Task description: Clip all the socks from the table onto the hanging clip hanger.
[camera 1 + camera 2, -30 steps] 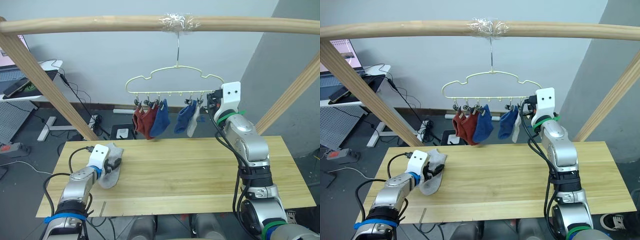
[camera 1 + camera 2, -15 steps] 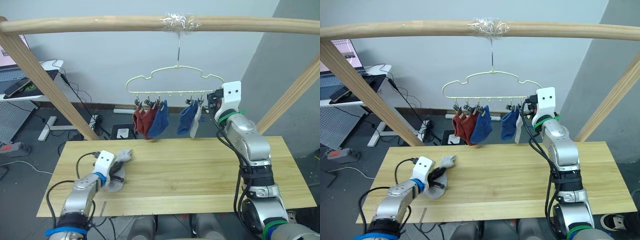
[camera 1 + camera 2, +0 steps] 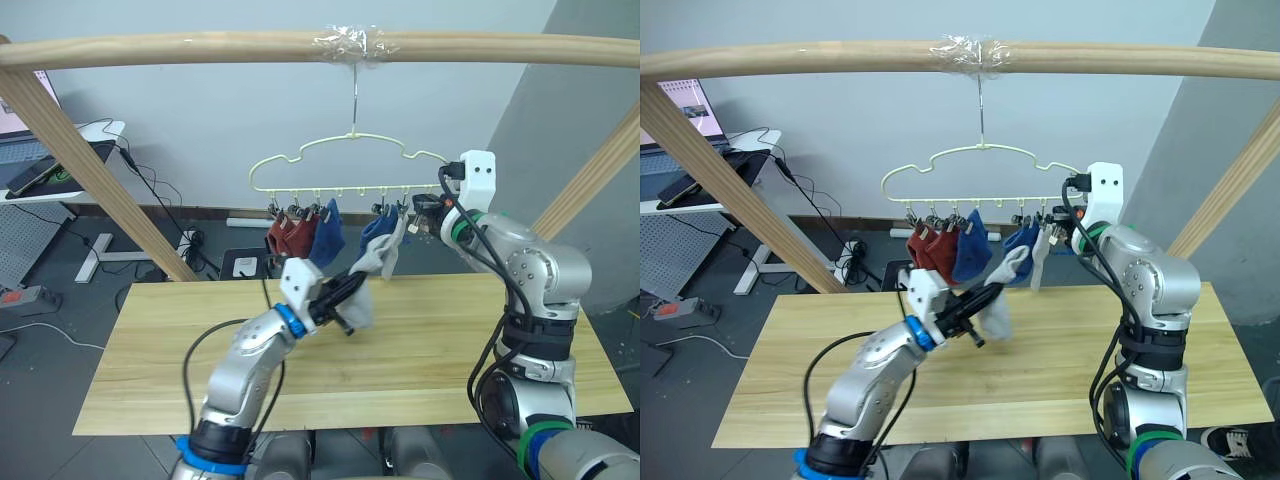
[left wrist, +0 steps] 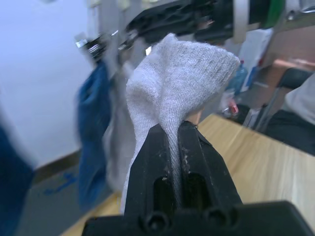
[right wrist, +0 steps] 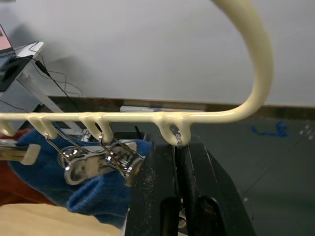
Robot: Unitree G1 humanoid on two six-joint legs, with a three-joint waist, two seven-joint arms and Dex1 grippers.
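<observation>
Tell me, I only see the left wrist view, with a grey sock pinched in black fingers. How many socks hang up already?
Observer: Five hang on the clip hanger: two rust red socks, two blue socks and one hung grey sock.
Operator: Where's the other gripper?
Observer: The right gripper is shut on the end clip at the hanger's right end.
Operator: Is my sock near it?
Observer: The left gripper holds the grey sock up above the table, just below the hung socks.
</observation>
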